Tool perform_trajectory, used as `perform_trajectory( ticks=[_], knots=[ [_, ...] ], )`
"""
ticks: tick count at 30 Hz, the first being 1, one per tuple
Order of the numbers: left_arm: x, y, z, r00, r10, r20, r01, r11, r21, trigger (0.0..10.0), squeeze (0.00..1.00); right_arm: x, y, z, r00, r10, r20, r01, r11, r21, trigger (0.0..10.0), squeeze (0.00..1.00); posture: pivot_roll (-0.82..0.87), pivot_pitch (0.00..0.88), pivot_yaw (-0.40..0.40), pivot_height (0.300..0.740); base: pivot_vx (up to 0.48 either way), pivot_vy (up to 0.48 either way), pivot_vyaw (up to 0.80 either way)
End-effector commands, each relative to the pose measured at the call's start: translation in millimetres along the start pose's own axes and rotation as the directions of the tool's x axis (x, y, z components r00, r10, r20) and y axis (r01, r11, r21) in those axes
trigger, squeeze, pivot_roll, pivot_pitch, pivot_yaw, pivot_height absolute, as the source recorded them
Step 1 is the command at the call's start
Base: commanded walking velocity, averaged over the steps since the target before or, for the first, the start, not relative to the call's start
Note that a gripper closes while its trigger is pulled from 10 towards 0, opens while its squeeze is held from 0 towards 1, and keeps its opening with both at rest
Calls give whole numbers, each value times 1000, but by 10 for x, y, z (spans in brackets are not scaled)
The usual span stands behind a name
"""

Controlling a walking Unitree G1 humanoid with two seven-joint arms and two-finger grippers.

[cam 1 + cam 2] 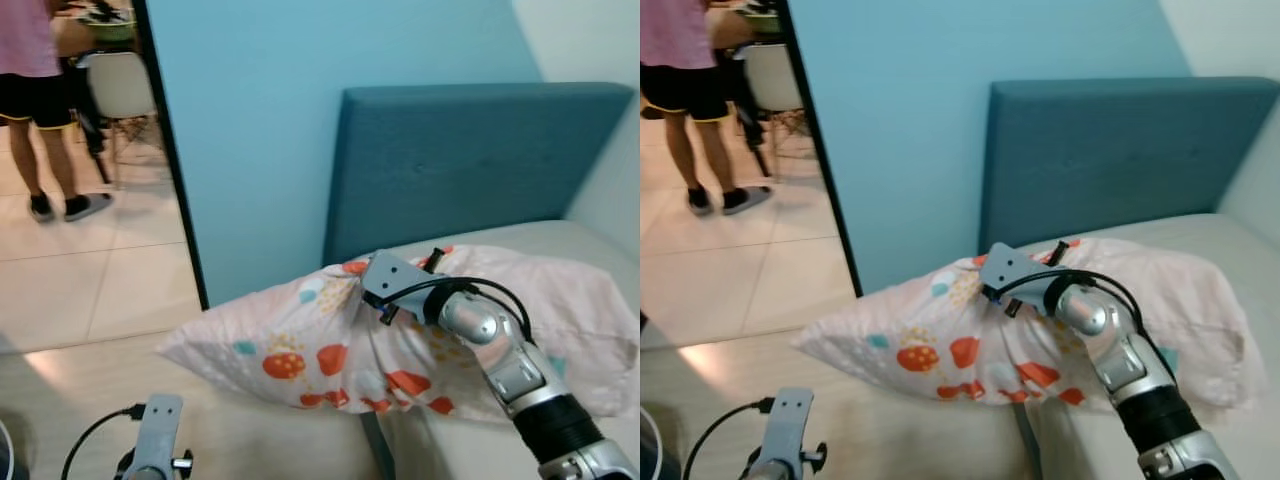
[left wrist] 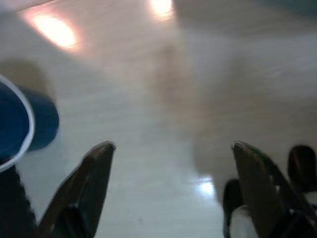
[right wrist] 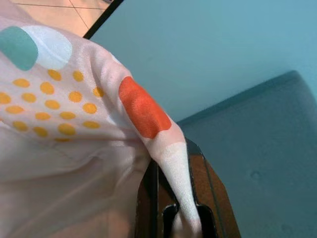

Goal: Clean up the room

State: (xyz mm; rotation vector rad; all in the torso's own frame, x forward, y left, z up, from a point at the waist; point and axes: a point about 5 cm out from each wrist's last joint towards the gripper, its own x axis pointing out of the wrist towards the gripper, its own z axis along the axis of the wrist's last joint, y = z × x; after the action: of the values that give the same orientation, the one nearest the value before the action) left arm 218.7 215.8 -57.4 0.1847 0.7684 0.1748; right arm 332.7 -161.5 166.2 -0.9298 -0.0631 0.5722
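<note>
Soft satiny cloth pillow [image 1: 330,340], matt fabric headboard [image 1: 470,165], glossy, perhaps wooden floor [image 2: 163,99]

A pale pink pillow [image 1: 300,345], printed with red-orange blobs, small yellow dots and teal and white patches, is lying across the edge of the bed [image 1: 590,240], its left end jutting out past the mattress over the floor. Its upper seam is bunching into a raised fold, and the fabric is creasing downward from that fold. It is sitting just below the blue headboard [image 1: 470,160].
</note>
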Motion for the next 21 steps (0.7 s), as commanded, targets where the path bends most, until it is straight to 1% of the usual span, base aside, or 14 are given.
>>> perform_trajectory(
  ticks=[1,17,19,21],
  knots=[
    [6,7,20,1000,0,4,0,1000,-3,10000,0,-7,-165,140,995,-70,71,74,996,-44,10000,0,-12,0,-62,740,480,0,431],
    [4,-30,29,1000,-10,12,10,1000,4,10000,0,-4,-220,143,992,-96,77,102,992,-73,10000,0,-15,0,-66,740,480,0,0],
    [8,-49,54,1000,-14,19,14,1000,-9,10000,0,-14,-244,125,992,-100,70,106,991,-84,10000,0,-15,0,-67,740,405,0,0],
    [11,-70,67,1000,-14,17,15,1000,-18,10000,0,-29,-266,101,993,-101,62,106,990,-95,10000,0,-15,0,-67,740,0,0,0]
  ],
)
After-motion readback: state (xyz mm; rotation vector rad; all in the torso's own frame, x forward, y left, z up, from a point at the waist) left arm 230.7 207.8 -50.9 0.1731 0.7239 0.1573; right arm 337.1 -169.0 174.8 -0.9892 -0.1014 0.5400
